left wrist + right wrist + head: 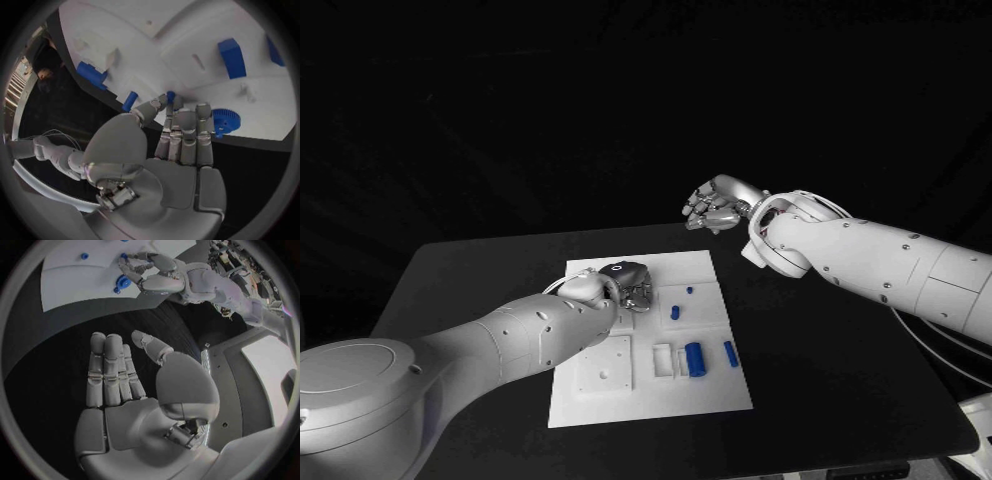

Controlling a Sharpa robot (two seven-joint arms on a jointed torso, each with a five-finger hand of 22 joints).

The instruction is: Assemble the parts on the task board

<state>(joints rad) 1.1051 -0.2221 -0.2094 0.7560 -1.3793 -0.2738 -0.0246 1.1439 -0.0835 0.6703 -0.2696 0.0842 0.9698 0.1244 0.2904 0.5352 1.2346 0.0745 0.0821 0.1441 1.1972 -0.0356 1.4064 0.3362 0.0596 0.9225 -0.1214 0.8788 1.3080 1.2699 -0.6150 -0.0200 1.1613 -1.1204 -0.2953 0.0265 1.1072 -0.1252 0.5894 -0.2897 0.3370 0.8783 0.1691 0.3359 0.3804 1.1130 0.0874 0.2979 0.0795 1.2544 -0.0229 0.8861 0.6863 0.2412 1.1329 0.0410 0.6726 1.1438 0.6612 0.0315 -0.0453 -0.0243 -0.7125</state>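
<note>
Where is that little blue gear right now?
In the left wrist view, the blue gear sits at the task board's edge, right beside the left hand's fingers.

Black table [473, 270] against a dark, unlit backdrop.

board far end: left hand [626, 284] sits over task board [646, 400], blocks it
board near end: open, blue parts [694, 358] lie low
right side: right hand [715, 206] raised, off board
</note>
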